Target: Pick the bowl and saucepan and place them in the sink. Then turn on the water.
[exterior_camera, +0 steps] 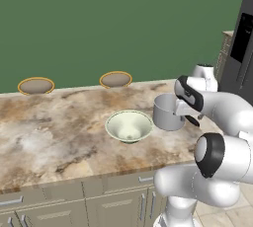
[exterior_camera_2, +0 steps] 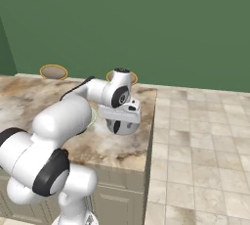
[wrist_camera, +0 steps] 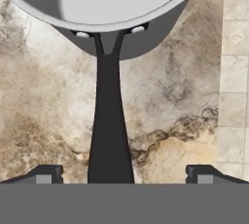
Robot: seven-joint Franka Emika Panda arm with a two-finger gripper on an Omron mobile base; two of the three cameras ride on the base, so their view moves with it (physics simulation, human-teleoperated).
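While the saucepan (exterior_camera: 168, 113) stands upright on the marbled worktop (exterior_camera: 54, 137), its dark handle (wrist_camera: 110, 135) runs straight back toward the gripper (wrist_camera: 121, 178) and passes between the two finger tips (wrist_camera: 46, 175), one on each side and both clear of it. Jaws are spread wide and grip nothing. In the hand view the pan's open mouth lies at the top, the handle riveted to its wall and widening toward the jaws.

Just left of the saucepan, near but apart, sits the bowl (exterior_camera: 129, 126), pale and glossy, upright, in the middle depth of the worktop. Two flat brown discs with gold rims (exterior_camera: 36, 86) lie along the far edge against the green wall (exterior_camera: 108, 18), well apart from both vessels.

Saucepan stands close to the worktop's right end; in the right base view that end drops off beside the hand to a tiled floor (exterior_camera_2: 200, 141). Worktop to the left of the bowl is bare stone. Cabinet fronts (exterior_camera: 99, 201) run under the near edge. A dark tall unit (exterior_camera: 242, 43) stands at the far right.
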